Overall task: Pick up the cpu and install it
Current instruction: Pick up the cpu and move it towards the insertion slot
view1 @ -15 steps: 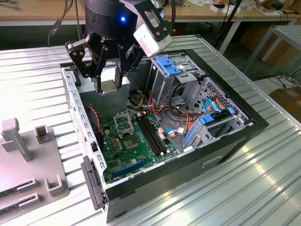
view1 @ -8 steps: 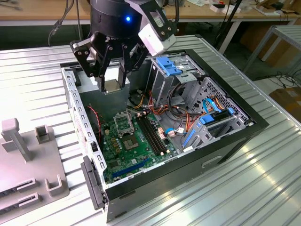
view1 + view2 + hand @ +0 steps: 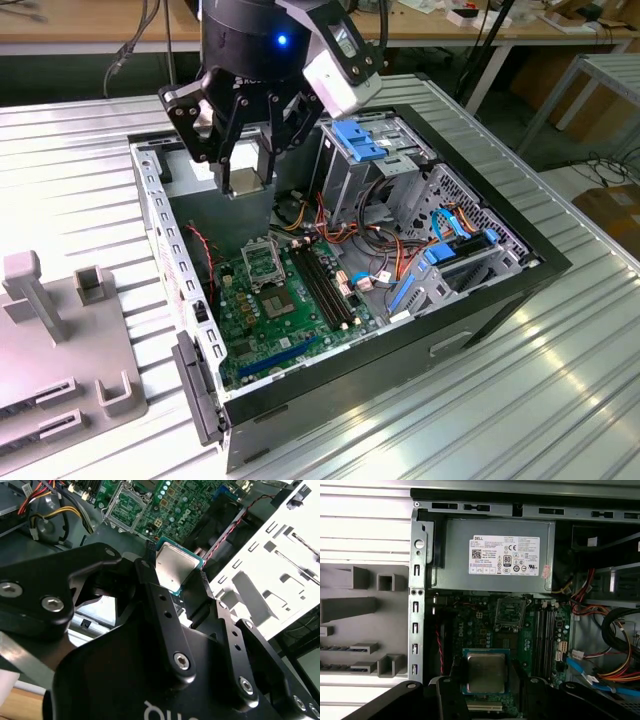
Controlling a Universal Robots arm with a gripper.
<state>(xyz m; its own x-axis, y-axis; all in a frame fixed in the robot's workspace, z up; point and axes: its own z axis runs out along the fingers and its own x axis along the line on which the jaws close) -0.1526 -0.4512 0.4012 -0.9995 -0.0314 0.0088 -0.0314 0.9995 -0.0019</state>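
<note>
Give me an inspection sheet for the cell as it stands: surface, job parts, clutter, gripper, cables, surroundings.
Surface: ribbed metal table, carrying an open computer case.
Job's things: cpu gripped by its edges above the green board; socket apart from it and looks empty.
Clutter: grey fixture blocks on the table at the exterior view's left.
Grippers: gripper shut on the cpu, over the case.
Cables: red, yellow and orange wires and blue cables inside the case, beside the board.
Surroundings: wooden benches behind the table; cardboard box at the exterior view's right.
</note>
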